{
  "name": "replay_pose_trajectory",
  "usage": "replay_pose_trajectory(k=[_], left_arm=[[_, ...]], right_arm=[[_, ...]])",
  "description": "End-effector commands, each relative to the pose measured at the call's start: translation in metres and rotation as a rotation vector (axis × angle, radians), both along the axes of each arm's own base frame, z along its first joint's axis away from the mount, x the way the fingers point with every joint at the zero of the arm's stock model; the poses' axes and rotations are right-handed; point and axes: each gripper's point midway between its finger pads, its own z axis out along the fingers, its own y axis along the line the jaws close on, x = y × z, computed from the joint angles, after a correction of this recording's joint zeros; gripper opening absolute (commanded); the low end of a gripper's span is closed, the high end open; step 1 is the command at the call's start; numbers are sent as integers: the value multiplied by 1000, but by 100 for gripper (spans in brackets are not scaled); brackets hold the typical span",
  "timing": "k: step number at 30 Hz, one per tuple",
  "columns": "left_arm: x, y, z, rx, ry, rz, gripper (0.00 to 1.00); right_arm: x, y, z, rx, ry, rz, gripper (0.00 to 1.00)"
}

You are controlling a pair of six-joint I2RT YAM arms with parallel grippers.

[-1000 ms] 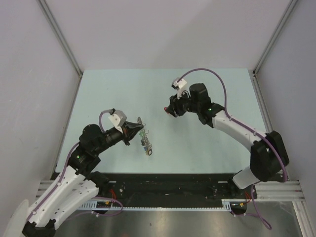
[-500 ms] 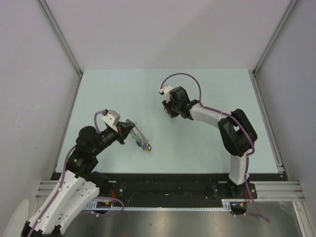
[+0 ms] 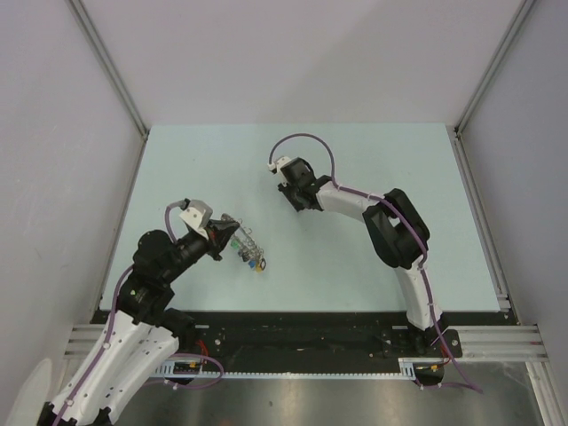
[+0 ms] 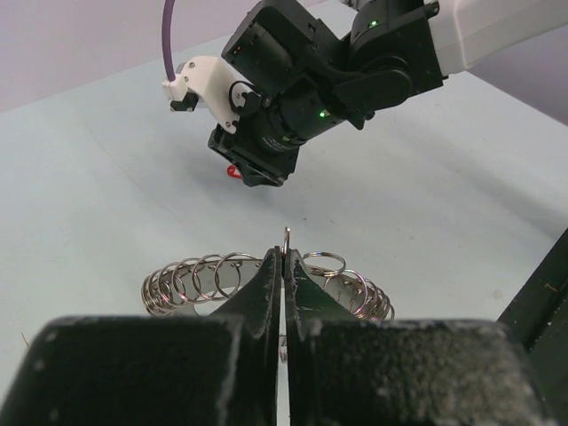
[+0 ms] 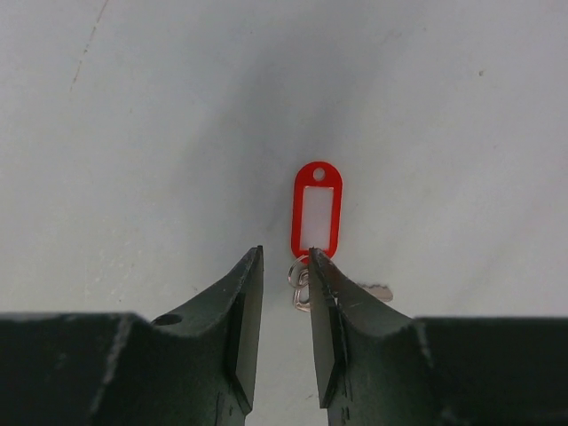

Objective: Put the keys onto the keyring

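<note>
L tool (image 4: 284, 257) clamped shut on keyring (image 4: 195, 280); R tool (image 5: 286, 266) jaws slightly apart over red-tag key (image 5: 317, 209) on table (image 5: 133, 133).

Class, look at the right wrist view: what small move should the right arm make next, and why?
Probably close the right gripper fully: the small silver key with the red oval plastic tag lies on the table, its split ring between the half-open fingers, so a squeeze should catch it.

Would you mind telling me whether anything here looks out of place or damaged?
Nothing looks damaged or spilled. Only the red-tagged key lies alone on the table, apart from the keyring held in the left gripper.
</note>
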Motion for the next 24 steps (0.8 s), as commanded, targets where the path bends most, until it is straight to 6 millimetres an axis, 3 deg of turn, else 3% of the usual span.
replay_pose_trajectory(k=[1, 13, 16, 17, 19, 20, 22, 24], left_arm=[[2, 3, 21, -24, -84, 12, 0], [1, 1, 21, -28, -85, 0, 0], [1, 1, 21, -26, -85, 1, 0], [1, 1, 21, -27, -84, 2, 0], [1, 2, 21, -26, -86, 3, 0], [1, 1, 20, -25, -83, 1, 0], [1, 1, 21, -26, -85, 1, 1], [1, 1, 21, -25, -86, 1, 0]], right_arm=[[6, 0, 2, -37, -5, -44, 31], [3, -7, -7, -93, -4, -90, 26], [2, -5, -5, -85, -3, -83, 17], [2, -5, -5, -87, -2, -82, 8], [0, -4, 9, -77, -22, -74, 1], [-5, -6, 9, -74, -16, -69, 0], [-7, -4, 32, -20, -42, -59, 0], [-15, -8, 39, 14, -51, -49, 0]])
